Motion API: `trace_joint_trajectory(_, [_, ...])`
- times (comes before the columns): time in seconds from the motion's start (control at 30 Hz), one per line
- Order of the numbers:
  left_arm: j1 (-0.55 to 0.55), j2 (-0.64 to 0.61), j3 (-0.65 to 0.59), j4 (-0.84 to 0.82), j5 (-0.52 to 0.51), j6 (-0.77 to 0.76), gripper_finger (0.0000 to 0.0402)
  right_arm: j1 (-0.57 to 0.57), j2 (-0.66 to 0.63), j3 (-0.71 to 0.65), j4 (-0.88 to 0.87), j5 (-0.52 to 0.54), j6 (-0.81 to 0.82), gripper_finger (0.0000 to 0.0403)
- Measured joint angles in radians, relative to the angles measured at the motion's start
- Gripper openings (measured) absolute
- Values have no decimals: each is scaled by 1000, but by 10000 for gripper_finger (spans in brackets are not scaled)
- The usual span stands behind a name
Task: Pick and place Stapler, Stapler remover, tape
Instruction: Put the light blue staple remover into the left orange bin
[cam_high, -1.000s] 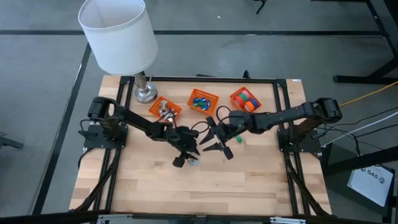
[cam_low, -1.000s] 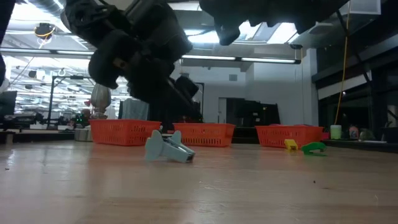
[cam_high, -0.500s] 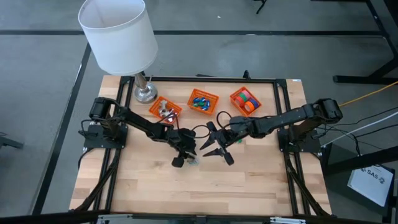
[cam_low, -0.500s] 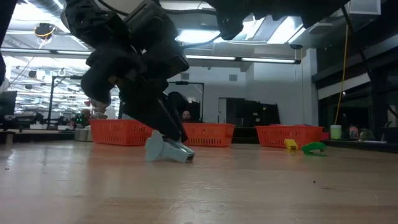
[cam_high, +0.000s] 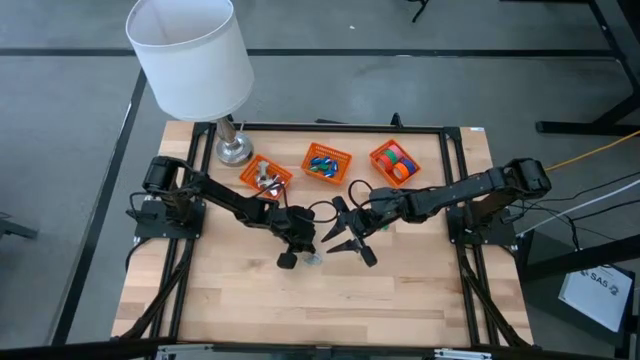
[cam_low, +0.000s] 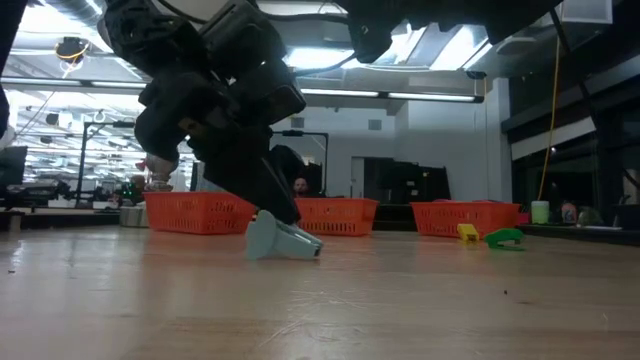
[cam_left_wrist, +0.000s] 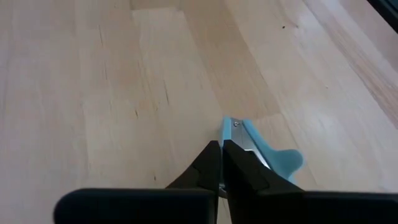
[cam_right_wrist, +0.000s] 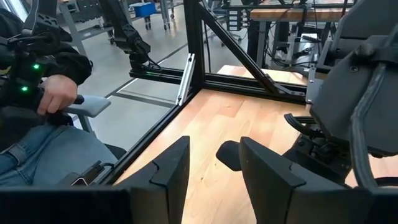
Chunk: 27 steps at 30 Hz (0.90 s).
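The light blue stapler remover (cam_low: 285, 238) lies flat on the table near its middle and also shows in the high view (cam_high: 313, 259). My left gripper (cam_left_wrist: 222, 149) is down at it from above with its fingers shut; the remover (cam_left_wrist: 264, 155) lies just beyond and beside the tips. My right gripper (cam_high: 348, 240) hovers open just right of the left one, touching nothing; the right wrist view shows its fingers apart (cam_right_wrist: 214, 168). Small coloured tape rolls (cam_high: 397, 160) sit in the rightmost orange basket. My left gripper comes at the stapler remover slanting down from above and from the table's left. Its shut fingers (cam_low: 272, 205) meet the remover's upper side, with the metal strip (cam_left_wrist: 244, 134) running along the outer side of one finger. Whether anything is pinched between the tips cannot be told. The remover rests on the table.
Three orange baskets (cam_high: 266, 176) (cam_high: 327, 161) (cam_high: 394, 160) stand in a row at the far edge, beside a white-shaded lamp (cam_high: 190, 55). A small green piece (cam_low: 505, 237) and a yellow one (cam_low: 467, 232) lie on the right. A person sits beyond the table (cam_right_wrist: 43, 106). Bare wood lies near.
My left gripper has come down onto the stapler remover, which has slid a little toward the table's right and stays flat on the wood. My right gripper has shifted slightly toward the near edge, staying open.
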Motion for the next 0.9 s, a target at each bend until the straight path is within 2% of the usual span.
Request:
trace_joint_trajectory(0.17, [14, -51, 0, -61, -15, 30, 5, 0, 0, 0, -20, 0, 0, 145])
trace_joint_trajectory(0.3, [38, -149, -1, -195, -61, 65, 5, -12, -1, 0, -48, 0, -1, 145])
trace_joint_trajectory(0.63, [164, -484, -1, -575, -277, 135, 4, -66, -1, 0, -64, -1, -54, 145])
trace_joint_trajectory(0.9, [269, -653, -1, -806, -453, 136, 4, -128, -1, 0, -115, 0, -112, 145])
